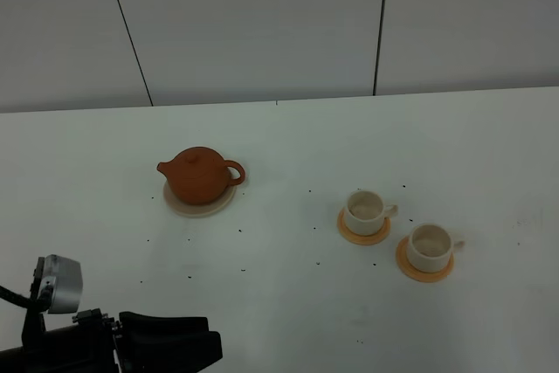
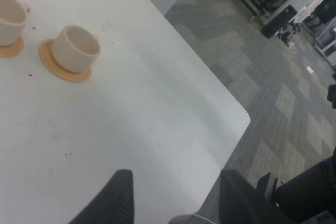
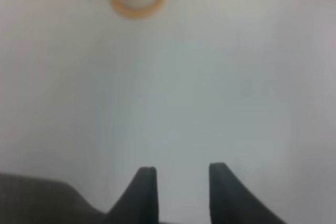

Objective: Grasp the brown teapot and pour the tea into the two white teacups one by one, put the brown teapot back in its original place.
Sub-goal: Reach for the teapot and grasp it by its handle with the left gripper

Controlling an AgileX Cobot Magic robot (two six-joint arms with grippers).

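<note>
At the near left of the table (image 1: 288, 321), your left gripper (image 2: 176, 182) hangs spread and empty; line it squarely across the loop handle (image 1: 237, 172) of the brown teapot (image 1: 197, 176) before closing.

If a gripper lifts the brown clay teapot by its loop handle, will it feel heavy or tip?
The round terracotta-brown clay teapot looks rigid, probably brittle. Its squat body outsizes the side loop handle, so it may swing spout-down. Its knobbed lid might slip when tilted.
</note>
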